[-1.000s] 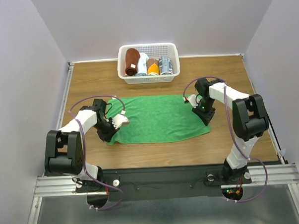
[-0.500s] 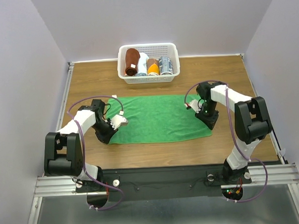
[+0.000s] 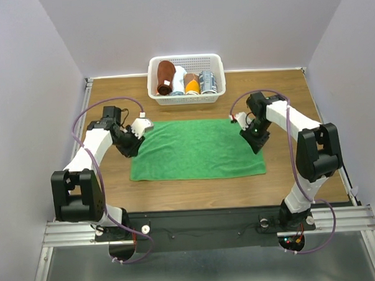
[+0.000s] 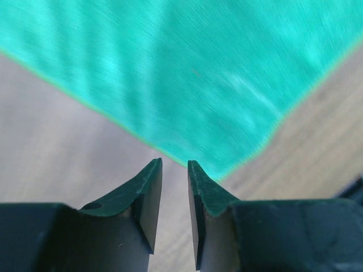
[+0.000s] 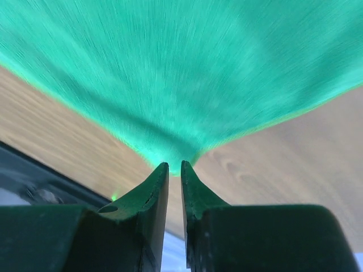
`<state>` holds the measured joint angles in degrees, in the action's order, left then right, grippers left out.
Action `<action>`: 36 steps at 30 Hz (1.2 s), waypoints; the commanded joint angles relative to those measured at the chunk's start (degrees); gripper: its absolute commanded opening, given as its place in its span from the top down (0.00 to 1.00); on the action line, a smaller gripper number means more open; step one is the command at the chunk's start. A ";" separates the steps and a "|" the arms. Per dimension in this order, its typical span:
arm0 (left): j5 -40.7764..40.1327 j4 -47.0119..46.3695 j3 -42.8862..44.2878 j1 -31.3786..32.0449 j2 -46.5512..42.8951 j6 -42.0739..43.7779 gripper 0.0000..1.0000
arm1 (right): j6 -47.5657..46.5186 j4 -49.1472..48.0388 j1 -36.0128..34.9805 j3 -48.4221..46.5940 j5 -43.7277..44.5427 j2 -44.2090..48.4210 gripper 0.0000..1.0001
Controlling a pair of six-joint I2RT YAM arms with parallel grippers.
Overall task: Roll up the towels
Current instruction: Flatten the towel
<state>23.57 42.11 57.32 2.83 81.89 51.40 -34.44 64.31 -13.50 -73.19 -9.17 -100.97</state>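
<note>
The green towel point(image 3: 197, 149) lay spread flat on the table point(image 3: 297, 92), the nearly closed right gripper point(image 5: 174, 165) empty above its right edge, while the left gripper point(image 4: 174, 164) hovered by the left edge, slightly parted and empty.

Robotics laboratory work cell. Evidence: plain pale walls point(image 3: 195, 28) closing in three sides of a wood-grain table point(image 3: 291, 86); slotted aluminium rail point(image 3: 353, 218) along the near edge, carrying two black-and-white robot arms, left arm point(image 3: 91, 148) and right arm point(image 3: 292, 120), bolted side by side; loose purple cabling point(image 3: 114, 100) looped along each arm; small red and green indicator lights point(image 3: 293, 240) lit below the right base. Contents few: white plastic basket point(image 3: 187, 98) of rolled cloths point(image 3: 178, 78) at the far edge, one green towel point(image 3: 197, 149) spread flat at centre.
</note>
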 commanded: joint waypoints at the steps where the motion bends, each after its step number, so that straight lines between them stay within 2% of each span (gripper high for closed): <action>1: 3.85 -7.89 3.93 -0.11 0.28 -7.00 0.62 | 4.46 -3.57 -0.13 -5.47 -5.86 2.27 0.79; 6: 3.59 -13.19 5.96 -0.11 6.78 -12.02 0.61 | 5.96 -4.11 -0.13 -7.67 -4.99 -0.37 0.77; 12: 2.70 -21.00 4.20 -0.11 11.18 -17.47 0.64 | 7.01 -10.69 -0.04 -2.67 1.34 -4.31 0.77; 24: 1.56 -25.32 7.80 -0.37 20.24 -23.09 0.68 | 8.94 -20.37 0.05 -5.81 4.42 -13.45 0.76; 27: 3.14 -25.32 9.21 -0.89 19.81 -23.71 0.68 | 9.91 -20.37 0.49 -8.27 3.46 -12.86 0.74; 28: 3.76 -25.23 9.82 -1.42 18.41 -23.45 0.67 | 10.18 -20.28 0.75 -8.90 2.59 -12.15 0.65; 29: 4.46 -24.71 10.35 -1.77 17.70 -23.27 0.65 | 10.44 -20.19 1.19 -9.51 2.23 -10.41 0.61; 30: 5.86 -24.10 10.96 -2.12 16.47 -23.27 0.60 | 10.53 -20.11 1.71 -10.74 1.70 -9.35 0.52; 32: 7.71 -23.30 13.15 -4.13 15.50 -22.75 0.49 | 11.14 -20.19 3.46 -12.41 -0.66 -7.93 0.45; 33: 9.63 -23.30 13.78 -4.84 14.71 -22.83 0.38 | 11.41 -20.19 4.26 -13.29 -1.46 -7.15 0.44; 34: 10.43 -23.47 14.48 -5.37 14.62 -22.83 0.32 | 11.50 -20.19 4.96 -14.43 -2.60 -7.14 0.42; 35: 11.40 -23.74 15.88 -6.34 14.70 -23.18 0.02 | 11.76 -20.11 6.54 -16.18 -4.17 -7.22 0.41; 36: 11.49 -24.35 16.33 -6.69 14.79 -23.88 0.01 | 11.93 -20.11 7.25 -17.07 -4.71 -7.40 0.39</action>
<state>29.98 18.63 68.69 -0.95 100.95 29.06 -23.94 47.83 -10.39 -84.75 -9.41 -111.85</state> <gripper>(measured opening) 0.799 0.585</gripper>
